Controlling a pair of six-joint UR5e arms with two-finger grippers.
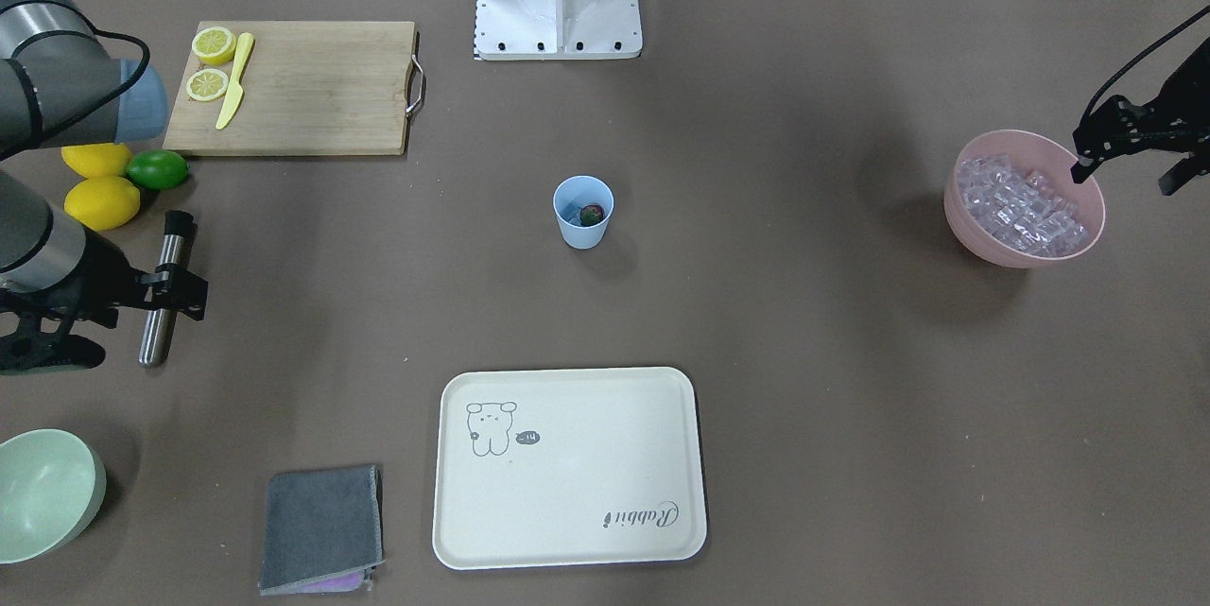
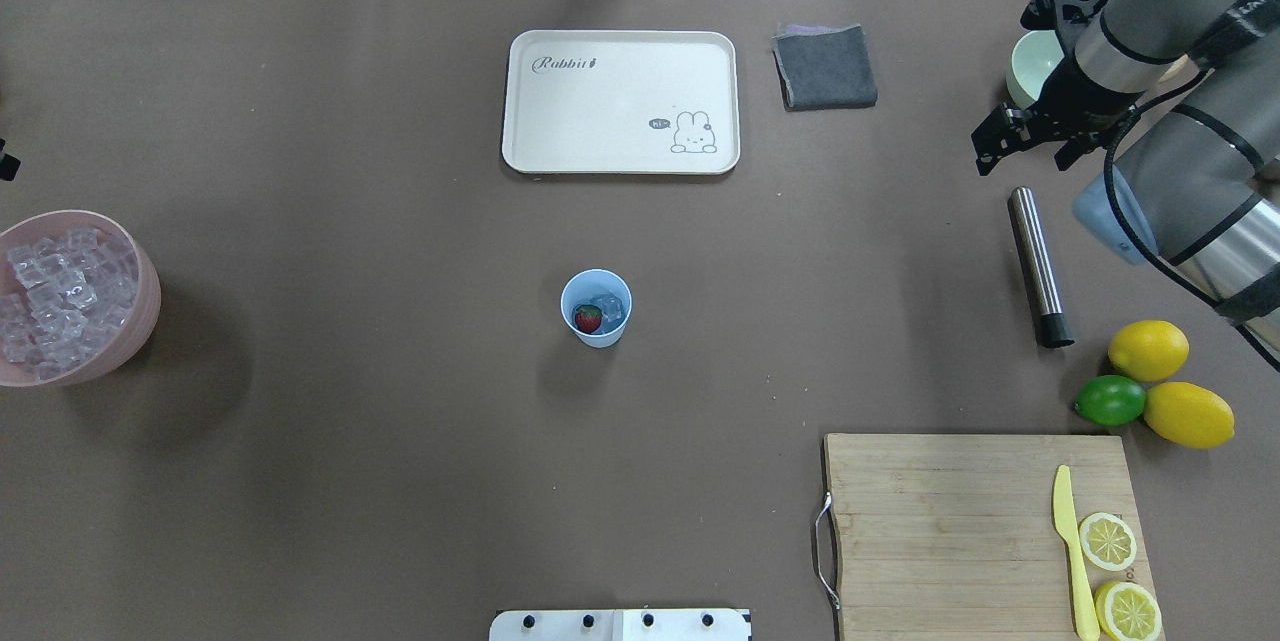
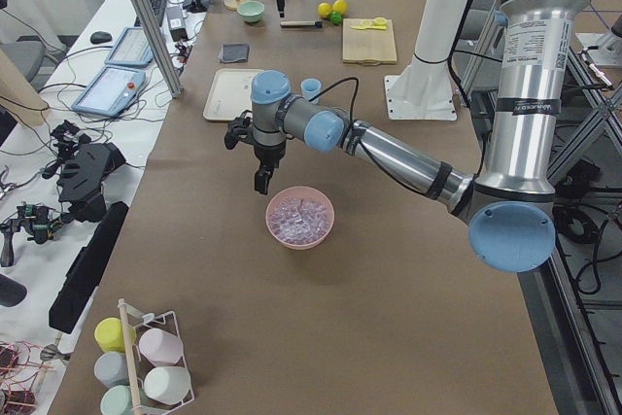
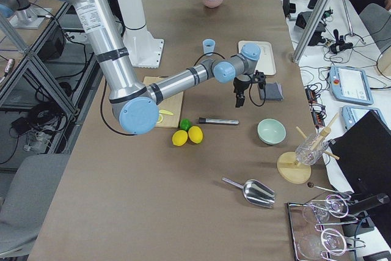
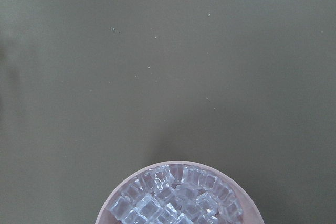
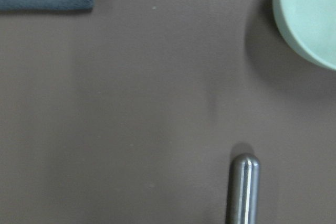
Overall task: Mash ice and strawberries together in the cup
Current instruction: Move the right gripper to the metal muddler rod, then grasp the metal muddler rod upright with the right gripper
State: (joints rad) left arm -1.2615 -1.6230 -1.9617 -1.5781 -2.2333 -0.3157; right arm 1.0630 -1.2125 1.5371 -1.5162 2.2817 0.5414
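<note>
1. The cup [image 2: 596,309] stands mid-table, with the strawberry [image 2: 588,318] and ice [image 2: 610,305] inside.
2. The left gripper [image 1: 1125,179], fingers spread, hangs at the pink bowl's [image 1: 974,228] rim (well to the cup's left).
3. The right gripper [image 2: 1022,157], also spread, hovers over the steel muddler's [image 2: 1038,266] far end, well to the cup's right.

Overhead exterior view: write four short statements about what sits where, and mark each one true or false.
1. The strawberry lies inside the cup. True.
2. The lemon slices lie on the tray. False: they lie on the cutting board.
3. The pink bowl holds ice cubes. True.
4. The steel muddler stands upright in the cup. False: it lies flat on the table, well apart from the cup.
</note>
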